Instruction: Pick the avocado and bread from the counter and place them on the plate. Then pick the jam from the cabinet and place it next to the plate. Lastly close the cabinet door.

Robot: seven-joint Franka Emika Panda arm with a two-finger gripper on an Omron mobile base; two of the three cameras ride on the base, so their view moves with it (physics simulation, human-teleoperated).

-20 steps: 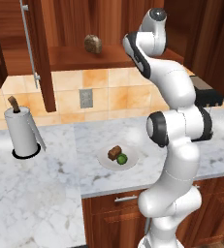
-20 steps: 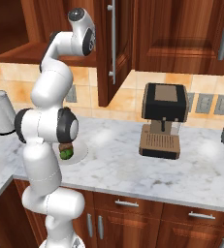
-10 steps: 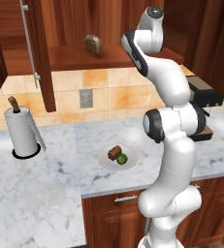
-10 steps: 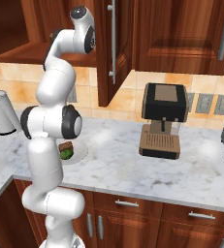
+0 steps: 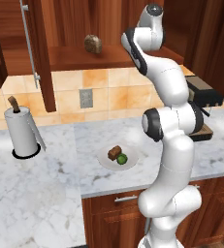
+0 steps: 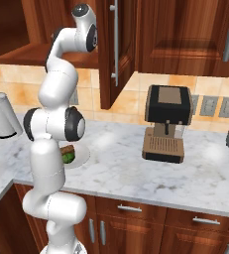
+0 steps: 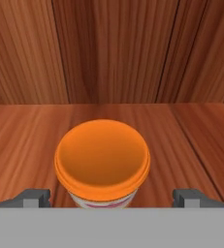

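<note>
- Step in hand, as judged: the jam pick. Avocado (image 5: 122,158) and bread (image 5: 115,152) already lay on the plate (image 5: 105,161), on the counter (image 5: 60,169) close to its front edge.
- Jam (image 7: 102,162) stood upright on the cabinet (image 7: 108,53) shelf, clear of the back wall, lid facing the hand camera.
- Hand (image 7: 111,198) was spread wide, holding nothing; one fingertip showed either side of the jar, neither touching it.
- Jar is squat and round, so no real long axis; its axis ran vertical, orange lid up.
- Next move probably calls for easing forward so the fingers bracket the jar body below the lid, then closing.
- Cabinet door (image 5: 38,53) hung open; speckled lump (image 5: 92,43) sat on the shelf too.
</note>
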